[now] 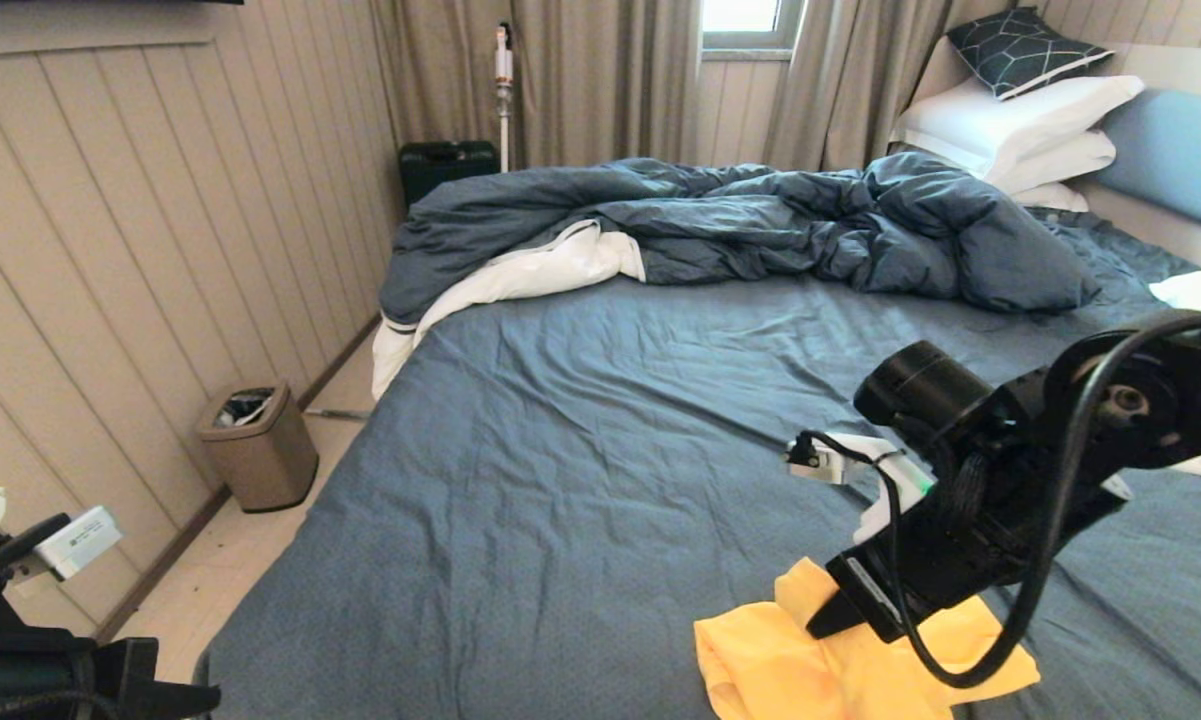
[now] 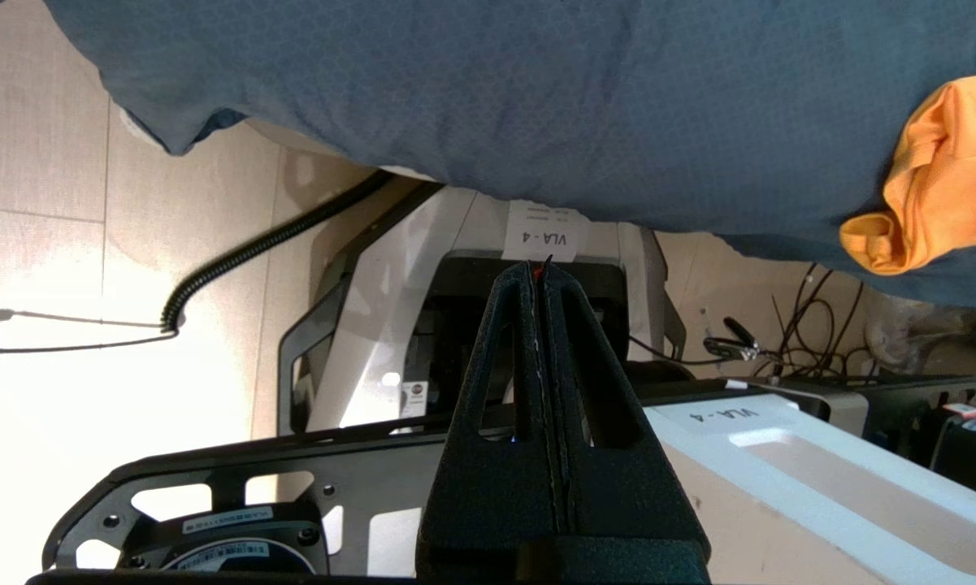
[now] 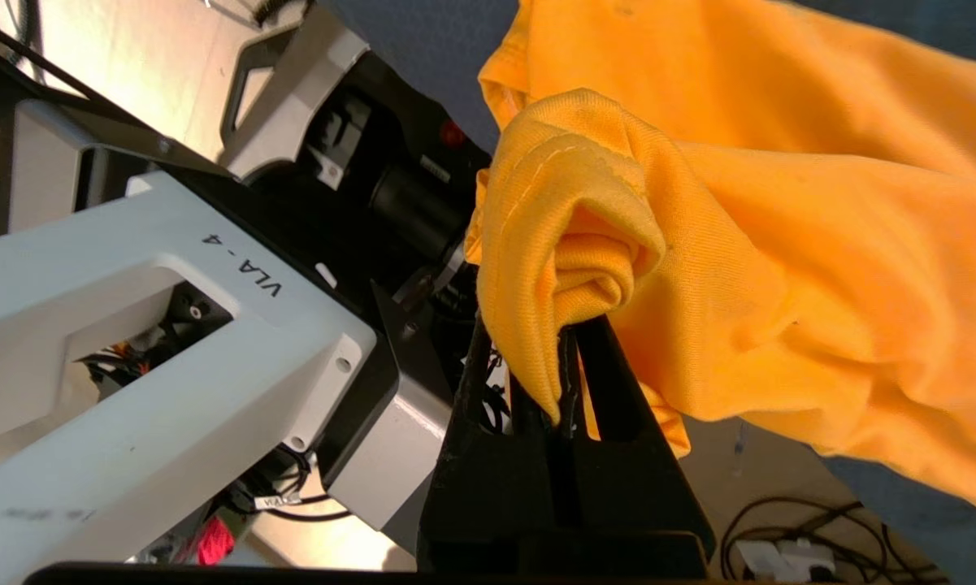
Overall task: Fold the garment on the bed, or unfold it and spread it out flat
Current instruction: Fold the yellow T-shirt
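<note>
Head view: right end effector [image 1: 830,620] angled down at near edge of the bed [image 1: 560,480], fingers pressed together on a bunched fold of the yellow T-shirt [image 1: 810,670]; right wrist view confirms fabric [image 3: 780,244] pinched betw. the black fingers [image 3: 573,382], hem stitching visible on the gathered fold. Shirt lies crumpled at near-right part of the slate-blue sheet, near the mattress edge. Left end effector [image 2: 540,272] low beside the bed at lower left, fingers shut w/ nothing betw. them, over the robot's base. Rumpled dark-blue duvet [image 1: 740,225] w/ white lining at far side; white pillows [image 1: 1020,125] stacked by light-blue headboard [image 1: 1175,150]. Waste bin [image 1: 258,445] on floor, left of bed.
</note>
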